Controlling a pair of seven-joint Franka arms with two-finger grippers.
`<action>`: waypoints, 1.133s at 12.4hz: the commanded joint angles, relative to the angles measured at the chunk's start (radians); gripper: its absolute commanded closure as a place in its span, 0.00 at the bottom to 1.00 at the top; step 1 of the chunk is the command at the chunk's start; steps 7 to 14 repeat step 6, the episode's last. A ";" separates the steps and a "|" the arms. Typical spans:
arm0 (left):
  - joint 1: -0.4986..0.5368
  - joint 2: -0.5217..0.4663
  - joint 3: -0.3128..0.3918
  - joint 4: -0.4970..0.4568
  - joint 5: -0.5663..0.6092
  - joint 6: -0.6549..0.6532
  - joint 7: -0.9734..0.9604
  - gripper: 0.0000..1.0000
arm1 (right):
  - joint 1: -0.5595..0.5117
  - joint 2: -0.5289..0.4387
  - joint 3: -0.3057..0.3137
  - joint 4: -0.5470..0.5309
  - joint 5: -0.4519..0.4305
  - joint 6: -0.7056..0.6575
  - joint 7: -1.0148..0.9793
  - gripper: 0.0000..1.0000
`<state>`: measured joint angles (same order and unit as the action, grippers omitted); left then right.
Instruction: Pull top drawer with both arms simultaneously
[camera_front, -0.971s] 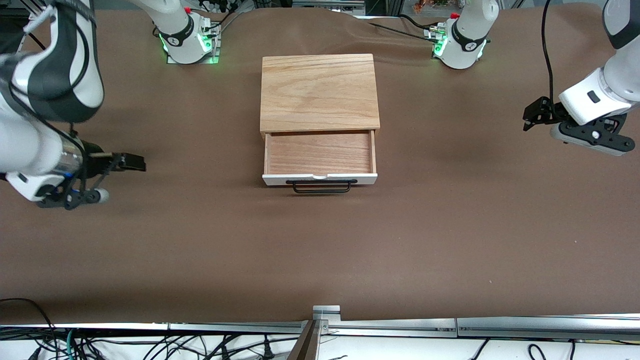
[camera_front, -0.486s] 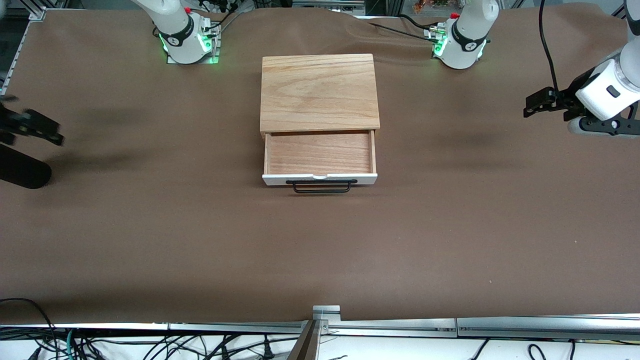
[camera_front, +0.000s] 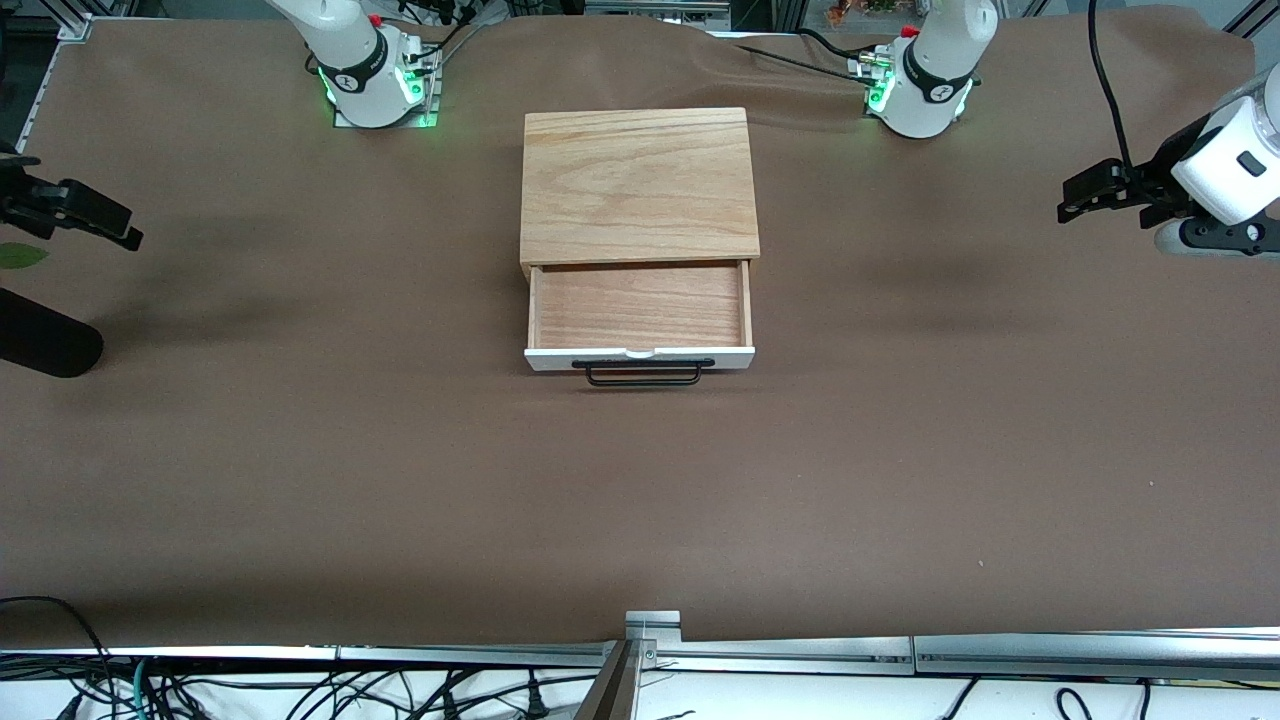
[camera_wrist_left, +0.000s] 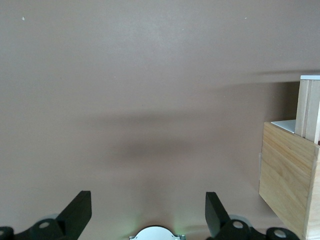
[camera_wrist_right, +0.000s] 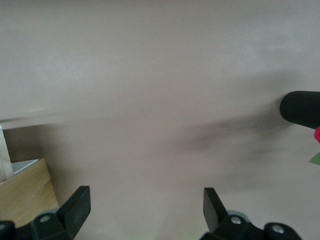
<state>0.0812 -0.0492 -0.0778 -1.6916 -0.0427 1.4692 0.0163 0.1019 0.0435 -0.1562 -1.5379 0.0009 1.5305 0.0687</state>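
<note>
The top drawer (camera_front: 640, 318) stands pulled out of its wooden box (camera_front: 638, 185), its black handle (camera_front: 643, 373) untouched. The left gripper (camera_front: 1085, 190) and right gripper (camera_front: 95, 215) hang released and empty over the bare table (camera_front: 300, 450), well apart from the box at either end. The pull appears done; in my judgement nothing is called for beyond parking both arms.

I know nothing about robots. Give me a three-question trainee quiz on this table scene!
1. True or false: the shallow light-wood top drawer with the white front stands pulled out.
2. The left gripper holds: A) the black wire handle B) nothing C) a cable.
3. Fill in: the right gripper hangs over the brown table with its jaws ____.

Key: 1 true; 2 B; 3 open.
</note>
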 joint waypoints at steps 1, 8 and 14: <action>0.006 0.002 0.000 0.023 -0.003 -0.024 -0.009 0.00 | -0.019 0.018 0.017 0.024 -0.019 0.004 -0.073 0.00; 0.002 0.002 -0.002 0.023 -0.002 -0.026 -0.009 0.00 | -0.024 0.019 0.017 0.022 -0.016 0.004 -0.090 0.00; 0.002 0.002 -0.002 0.023 -0.002 -0.026 -0.009 0.00 | -0.024 0.019 0.017 0.022 -0.016 0.004 -0.090 0.00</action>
